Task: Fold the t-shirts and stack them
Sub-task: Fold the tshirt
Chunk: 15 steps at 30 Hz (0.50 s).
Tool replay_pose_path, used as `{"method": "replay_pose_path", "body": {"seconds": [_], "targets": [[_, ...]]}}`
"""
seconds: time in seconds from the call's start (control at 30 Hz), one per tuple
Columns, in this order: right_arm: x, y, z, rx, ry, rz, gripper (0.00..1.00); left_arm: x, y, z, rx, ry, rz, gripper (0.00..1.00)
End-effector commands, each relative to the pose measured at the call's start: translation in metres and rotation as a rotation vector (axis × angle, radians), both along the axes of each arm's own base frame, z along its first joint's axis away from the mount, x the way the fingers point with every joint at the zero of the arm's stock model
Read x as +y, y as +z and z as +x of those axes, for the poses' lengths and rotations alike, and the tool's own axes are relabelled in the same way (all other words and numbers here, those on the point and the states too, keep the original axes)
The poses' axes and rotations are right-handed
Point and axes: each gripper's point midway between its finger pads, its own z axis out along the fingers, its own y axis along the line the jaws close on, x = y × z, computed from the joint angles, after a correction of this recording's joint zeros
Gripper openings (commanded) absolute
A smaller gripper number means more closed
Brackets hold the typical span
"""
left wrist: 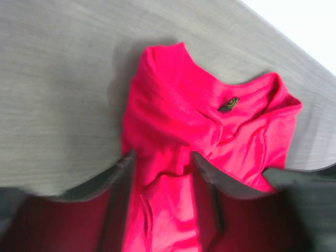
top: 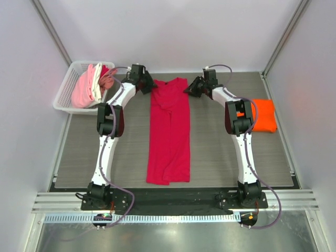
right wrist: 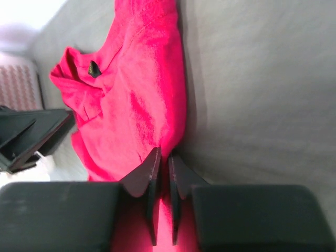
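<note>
1. One crimson t-shirt [top: 169,131]: lay as a long folded strip at middle of table [top: 220,152], collar at far end
2. left gripper [left wrist: 163,178]: was partly open over bunched cloth at collar end
3. right gripper [right wrist: 164,163]: was pinched nearly together on shirt's right edge

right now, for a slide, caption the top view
Left gripper and right gripper open at the collar end of the lengthwise-folded red shirt; folded orange shirt at right, basket of shirts at left.
</note>
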Motion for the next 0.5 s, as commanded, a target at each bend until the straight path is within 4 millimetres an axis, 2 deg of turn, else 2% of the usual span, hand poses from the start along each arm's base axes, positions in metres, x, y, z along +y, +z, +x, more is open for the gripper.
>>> {"method": "replay_pose_path", "body": {"seconds": [0.0, 0.03, 0.07, 0.1, 0.13, 0.17, 0.2, 0.23, 0.27, 0.3, 0.33, 0.37, 0.4, 0.43, 0.47], "targets": [[-0.016, -0.018, 0.013, 0.044, -0.049, -0.005, 0.19, 0.005, 0.007, 0.02, -0.046, 0.016, -0.052, 0.54], [-0.015, -0.014, 0.019, 0.028, -0.054, 0.0, 0.32, 0.004, 0.008, 0.021, -0.052, 0.015, -0.063, 0.6], [-0.016, -0.01, 0.023, 0.016, -0.056, 0.004, 0.4, 0.003, 0.013, 0.023, -0.068, 0.005, -0.083, 0.71], [-0.014, -0.004, 0.026, 0.001, -0.049, 0.01, 0.54, 0.003, 0.012, 0.021, -0.063, -0.001, -0.088, 0.76], [-0.013, -0.003, 0.023, 0.005, -0.039, 0.017, 0.57, 0.002, 0.013, 0.017, -0.057, -0.013, -0.089, 0.8], [-0.012, 0.007, 0.021, -0.006, -0.028, 0.022, 0.58, 0.0, 0.038, 0.016, -0.1, -0.025, -0.102, 0.85], [-0.007, 0.016, 0.017, -0.021, -0.011, 0.025, 0.58, 0.002, 0.049, 0.014, -0.117, -0.025, -0.099, 0.87], [-0.009, 0.007, 0.007, 0.003, -0.015, 0.007, 0.59, 0.006, 0.025, -0.004, -0.062, -0.019, -0.08, 0.9], [-0.009, 0.034, 0.006, -0.056, -0.011, -0.007, 0.6, 0.01, 0.042, -0.003, -0.117, -0.007, -0.073, 0.94], [-0.009, 0.037, 0.0, -0.06, -0.01, -0.016, 0.61, 0.012, 0.071, -0.012, -0.158, -0.001, -0.074, 0.95], [-0.01, 0.024, -0.014, -0.025, -0.004, -0.037, 0.61, 0.018, 0.055, -0.03, -0.116, 0.007, -0.054, 0.98], [-0.009, 0.049, -0.019, -0.066, -0.001, -0.033, 0.61, 0.02, 0.057, -0.039, -0.119, 0.012, -0.043, 0.99], [-0.01, 0.052, -0.026, -0.071, 0.002, -0.037, 0.61, 0.024, 0.083, -0.047, -0.16, 0.023, -0.033, 0.99], [-0.012, 0.038, -0.046, -0.028, 0.004, -0.053, 0.61, 0.027, 0.084, -0.055, -0.156, 0.033, -0.018, 0.99], [-0.015, 0.039, -0.054, -0.015, -0.01, -0.061, 0.61, 0.031, 0.068, -0.073, -0.112, 0.032, 0.004, 0.99]]}}
